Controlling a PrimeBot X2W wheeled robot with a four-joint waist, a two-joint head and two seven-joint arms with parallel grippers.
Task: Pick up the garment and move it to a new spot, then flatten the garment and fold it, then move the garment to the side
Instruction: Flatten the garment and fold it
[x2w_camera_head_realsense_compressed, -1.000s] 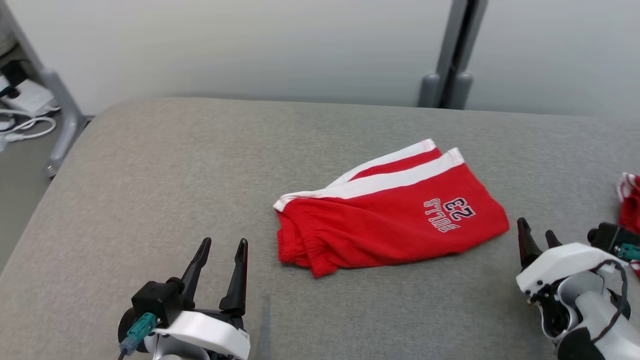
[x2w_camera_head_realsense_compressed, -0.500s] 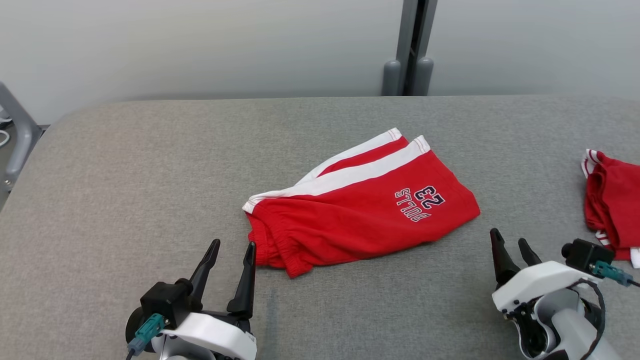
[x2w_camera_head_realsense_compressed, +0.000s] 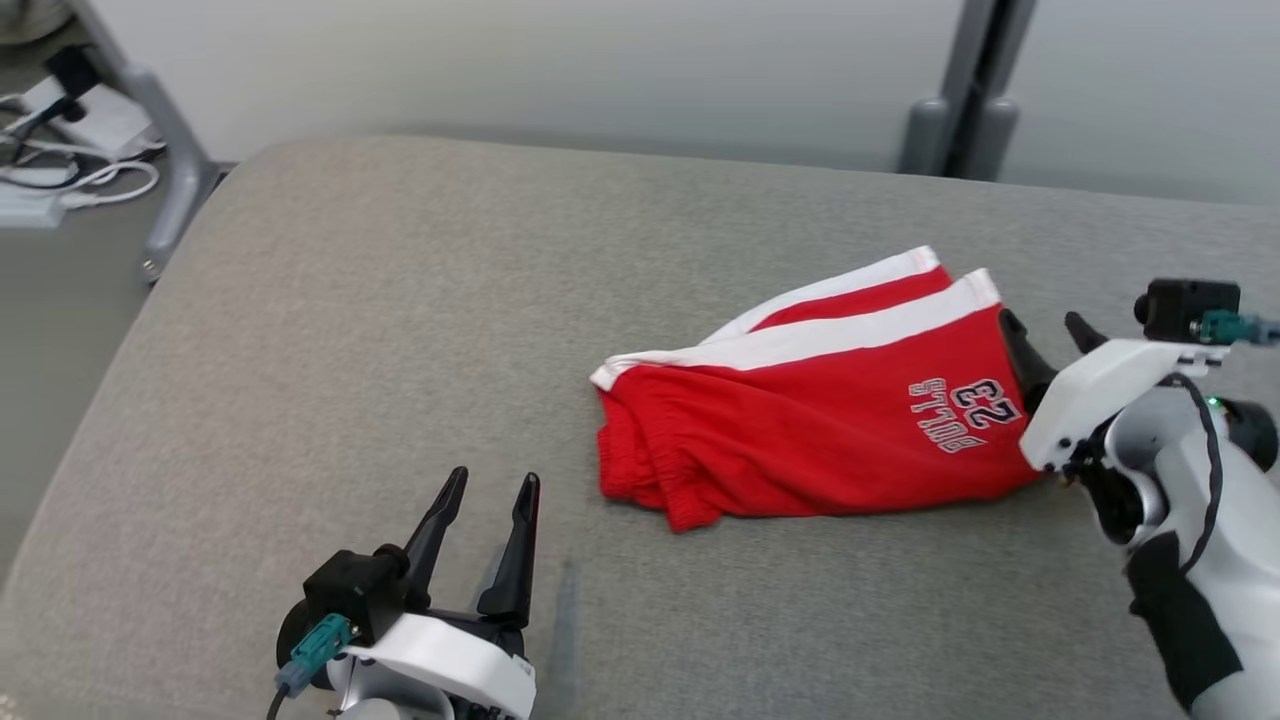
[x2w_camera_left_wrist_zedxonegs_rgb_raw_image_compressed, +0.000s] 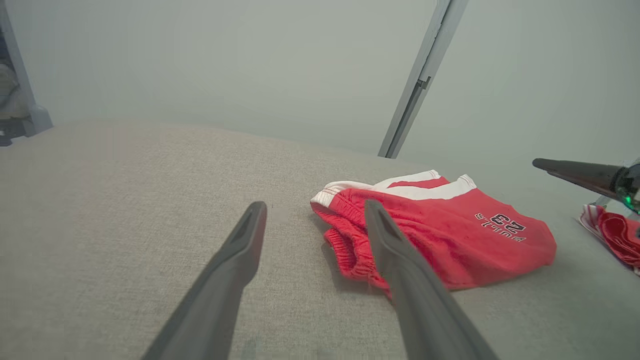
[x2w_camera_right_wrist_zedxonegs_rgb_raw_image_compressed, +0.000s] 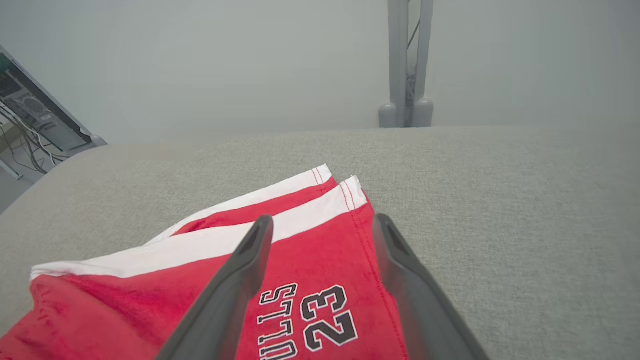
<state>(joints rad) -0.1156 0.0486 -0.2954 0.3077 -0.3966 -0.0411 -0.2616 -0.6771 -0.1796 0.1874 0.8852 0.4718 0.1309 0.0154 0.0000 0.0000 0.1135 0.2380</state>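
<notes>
The garment (x2w_camera_head_realsense_compressed: 800, 420) is a pair of red shorts with white side stripes and a "BULLS 23" print, lying folded on the grey padded table (x2w_camera_head_realsense_compressed: 350, 300). My right gripper (x2w_camera_head_realsense_compressed: 1038, 318) hovers open over the shorts' printed right end. In the right wrist view its fingers (x2w_camera_right_wrist_zedxonegs_rgb_raw_image_compressed: 322, 220) straddle the hem above the red cloth (x2w_camera_right_wrist_zedxonegs_rgb_raw_image_compressed: 125, 305), holding nothing. My left gripper (x2w_camera_head_realsense_compressed: 495, 478) stands open near the table's front, left of the waistband. In the left wrist view it (x2w_camera_left_wrist_zedxonegs_rgb_raw_image_compressed: 315, 205) points at the bunched waistband end of the shorts (x2w_camera_left_wrist_zedxonegs_rgb_raw_image_compressed: 450, 245).
A second red and white cloth (x2w_camera_left_wrist_zedxonegs_rgb_raw_image_compressed: 612, 235) lies at the table's far right. A grey metal post (x2w_camera_head_realsense_compressed: 965, 110) stands behind the table. A frame leg (x2w_camera_head_realsense_compressed: 160, 130) and cables (x2w_camera_head_realsense_compressed: 60, 180) sit on the floor past the left edge.
The head camera has swung, shifting the whole picture. My right gripper has risen and moved from the front right of the shorts to over their printed end. The left gripper stays put.
</notes>
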